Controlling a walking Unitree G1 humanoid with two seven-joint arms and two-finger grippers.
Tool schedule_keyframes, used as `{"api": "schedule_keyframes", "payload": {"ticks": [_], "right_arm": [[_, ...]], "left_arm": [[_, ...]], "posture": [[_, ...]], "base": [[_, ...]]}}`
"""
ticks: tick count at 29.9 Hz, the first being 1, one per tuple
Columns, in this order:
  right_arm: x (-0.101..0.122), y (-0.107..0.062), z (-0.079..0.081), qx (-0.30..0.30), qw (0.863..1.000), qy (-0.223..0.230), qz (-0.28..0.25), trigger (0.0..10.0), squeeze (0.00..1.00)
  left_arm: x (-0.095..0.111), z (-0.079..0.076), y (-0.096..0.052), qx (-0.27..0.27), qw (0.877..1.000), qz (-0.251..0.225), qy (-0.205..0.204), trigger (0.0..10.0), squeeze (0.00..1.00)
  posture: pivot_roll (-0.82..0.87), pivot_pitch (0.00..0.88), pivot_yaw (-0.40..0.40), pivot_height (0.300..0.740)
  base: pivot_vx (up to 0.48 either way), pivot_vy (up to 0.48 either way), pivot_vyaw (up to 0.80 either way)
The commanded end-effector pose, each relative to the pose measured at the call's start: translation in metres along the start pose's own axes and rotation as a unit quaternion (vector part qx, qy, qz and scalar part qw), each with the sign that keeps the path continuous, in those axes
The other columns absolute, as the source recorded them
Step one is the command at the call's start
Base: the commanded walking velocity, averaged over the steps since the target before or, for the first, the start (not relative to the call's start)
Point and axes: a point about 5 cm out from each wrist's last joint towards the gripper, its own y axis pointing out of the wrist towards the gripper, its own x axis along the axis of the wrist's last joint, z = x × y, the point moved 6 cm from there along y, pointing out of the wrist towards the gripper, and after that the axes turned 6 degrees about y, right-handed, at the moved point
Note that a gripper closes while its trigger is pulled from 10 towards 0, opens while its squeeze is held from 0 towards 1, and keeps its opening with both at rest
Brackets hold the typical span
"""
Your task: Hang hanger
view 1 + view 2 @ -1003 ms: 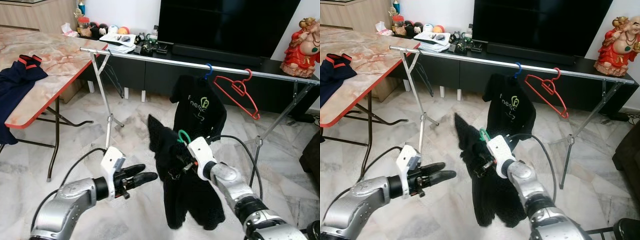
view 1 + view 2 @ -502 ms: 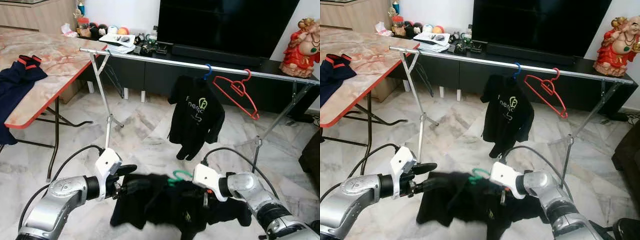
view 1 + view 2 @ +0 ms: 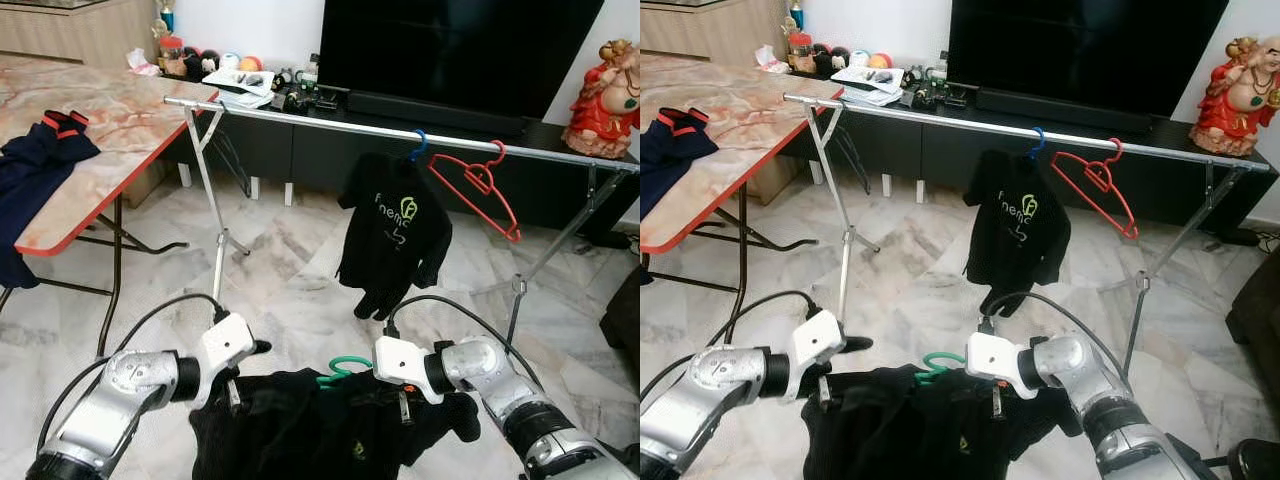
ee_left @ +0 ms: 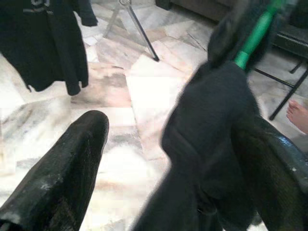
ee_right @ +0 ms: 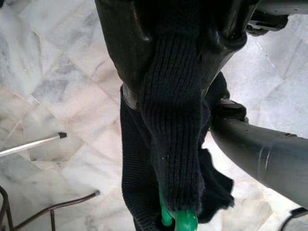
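Marble floor (image 3: 290, 290) fills the frame's middle, with a metal clothes rail (image 3: 330, 116) crossing its upper part and carrying a black T-shirt (image 3: 395, 235) and a bare red hanger (image 3: 480, 185). At lower centre, the right tool (image 5: 178, 57) is clamped on a black garment (image 3: 320, 425) dressed on the green hanger (image 3: 340, 371); the left tool (image 4: 173, 159), fingers apart, straddles the cloth's other shoulder. Judged progress: hanger loaded and held low, well apart from the rail; lifting and hooking remain.
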Motion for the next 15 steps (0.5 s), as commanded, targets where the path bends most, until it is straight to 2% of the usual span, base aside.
{"api": "schedule_keyframes", "payload": {"ticks": [1,3,7,15], "right_arm": [[0.009,-0.006,-0.004,-0.005,1.000,-0.018,-0.018,0.0,0.00],[0.010,-0.006,-0.002,0.000,1.000,-0.022,-0.020,0.0,0.00],[0.017,-0.005,-0.004,-0.002,0.999,-0.029,-0.033,0.0,0.00],[0.028,-0.005,-0.003,0.009,0.998,-0.042,-0.050,0.0,0.00]], "left_arm": [[0.005,0.005,-0.001,0.005,1.000,-0.007,0.006,10.0,0.00],[0.006,0.002,-0.001,-0.007,1.000,-0.009,0.002,10.0,0.00],[0.001,-0.022,-0.004,-0.087,0.996,-0.005,-0.019,10.0,0.00],[-0.002,-0.036,-0.001,-0.125,0.992,-0.005,-0.035,10.0,0.00]], "posture": [[0.13,0.009,-0.075,0.740],[0.13,0.003,-0.069,0.740],[0.13,0.000,-0.062,0.740],[0.13,0.016,-0.060,0.740]], "base": [[0.000,0.000,0.00],[0.000,0.000,0.00],[0.000,0.000,0.00],[0.000,0.000,0.00]]}}
